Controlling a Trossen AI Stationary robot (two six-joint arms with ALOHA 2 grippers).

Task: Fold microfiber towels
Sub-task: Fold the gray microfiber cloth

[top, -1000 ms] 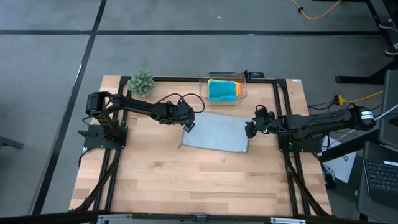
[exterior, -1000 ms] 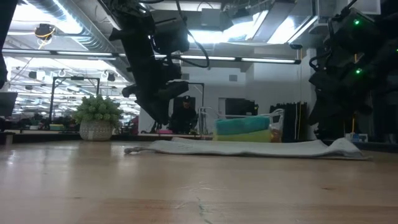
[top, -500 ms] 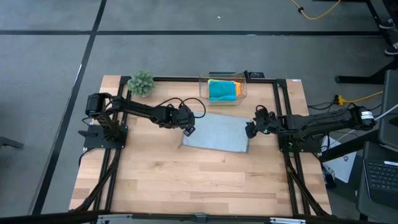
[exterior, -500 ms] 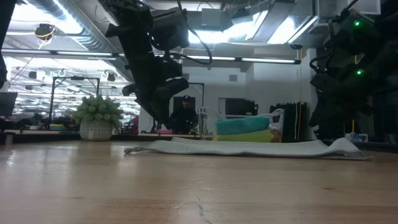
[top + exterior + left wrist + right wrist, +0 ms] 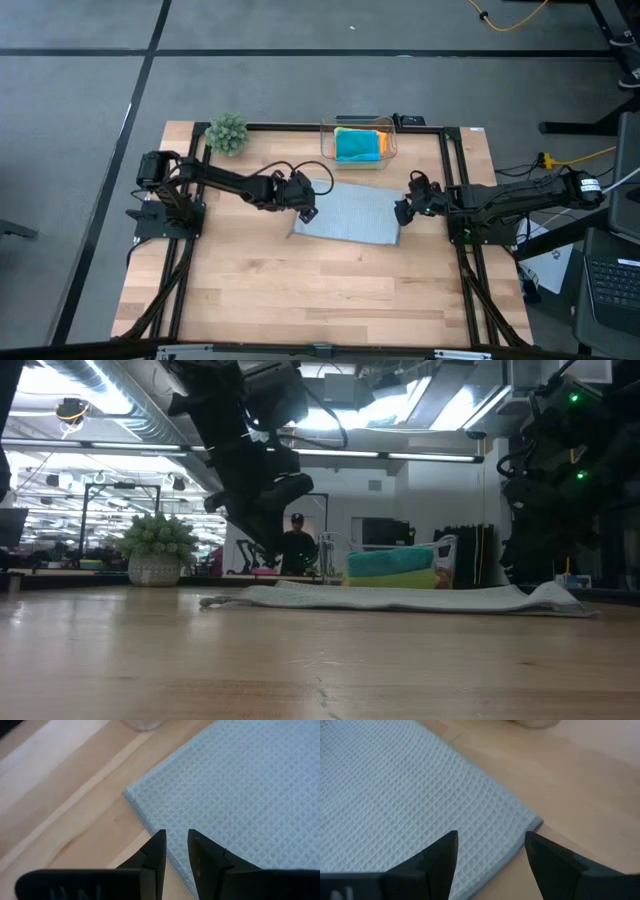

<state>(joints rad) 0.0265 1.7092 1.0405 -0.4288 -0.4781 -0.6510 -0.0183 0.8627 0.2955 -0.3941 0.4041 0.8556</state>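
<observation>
From above, a light grey towel point(image 5: 345, 213) lies flat near the middle of a pale wooden table point(image 5: 300, 290), its long axis running from the left arm's side to the right arm's side and tilted a little, with the right-hand end nearer the table's front. Just behind the towel stands a clear plastic box point(image 5: 357, 143) holding a turquoise towel point(image 5: 355, 145) and an orange towel point(image 5: 381, 141). A small green plant point(image 5: 227, 132) sits at the back corner, well to the left of the grey towel. The left gripper point(image 5: 307, 206) is over the towel's left end and the right gripper point(image 5: 402, 207) is at its right end. Grey floor surrounds the table.

At table height, the grey towel point(image 5: 400, 598) reads as a low, thin strip, lifted into a small ridge at its right end. The left arm hangs above its left end. Behind it the stacked towels show as turquoise point(image 5: 390, 561) over a pale yellow-green layer point(image 5: 395, 580), a colour the overhead camera also shows. Beyond lies a workshop with ceiling lights and a person in dark clothes point(image 5: 297, 547).

The left wrist camera shows the waffle weave and a hemmed corner of the grey towel point(image 5: 240, 785), with the left gripper point(image 5: 176, 851) narrowly parted and nothing between its fingers.

The right wrist camera shows another corner point(image 5: 395, 815), the right gripper point(image 5: 490, 851) about half open above the hem, empty.
</observation>
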